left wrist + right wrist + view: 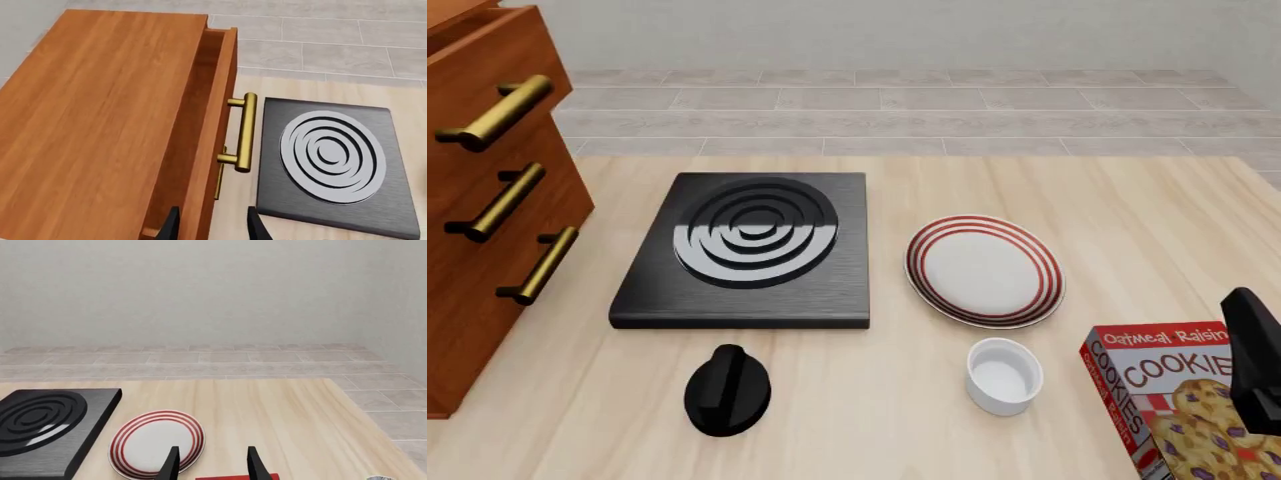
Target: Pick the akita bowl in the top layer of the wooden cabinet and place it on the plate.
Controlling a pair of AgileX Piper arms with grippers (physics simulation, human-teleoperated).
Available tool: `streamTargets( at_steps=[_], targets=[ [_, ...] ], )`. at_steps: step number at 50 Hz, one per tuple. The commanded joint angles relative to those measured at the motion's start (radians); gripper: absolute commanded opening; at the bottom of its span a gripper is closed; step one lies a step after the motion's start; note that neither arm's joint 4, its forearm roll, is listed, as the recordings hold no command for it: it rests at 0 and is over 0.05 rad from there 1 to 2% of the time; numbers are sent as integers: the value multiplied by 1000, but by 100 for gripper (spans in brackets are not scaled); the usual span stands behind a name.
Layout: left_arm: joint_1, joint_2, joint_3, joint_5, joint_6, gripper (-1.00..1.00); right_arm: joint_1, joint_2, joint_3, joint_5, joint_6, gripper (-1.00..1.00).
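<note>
Left wrist: top layer (200, 140) between tool (212, 225).

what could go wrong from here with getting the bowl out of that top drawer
The top layer is open only a little, and no bowl is visible inside, so reaching in now may jam the left gripper on the drawer front. Later, the white cup and cookie box crowd the plate.

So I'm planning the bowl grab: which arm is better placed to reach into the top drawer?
Left. Its gripper hangs open over the cabinet, right above the pulled-out top drawer. The right gripper faces the plate, far from the cabinet.
</note>
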Motion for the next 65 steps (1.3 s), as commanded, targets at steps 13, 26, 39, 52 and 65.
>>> streamTargets(
  at_steps=[13, 26, 39, 52, 65],
  targets=[
    [-97, 65, 33, 10, -22, 100, -2, -1, 0, 0, 5, 100],
    [-143, 85, 22, 7, -58, 100, -3, -2, -2, 0, 5, 100],
    [-192, 103, 31, -7, -104, 100, 2, -4, -3, -2, -3, 100],
    [-240, 122, 40, -16, -163, 100, 1, -4, -4, -2, -2, 100],
    [-260, 144, 49, -27, -182, 100, 0, -4, -4, -2, 1, 100]
  ],
)
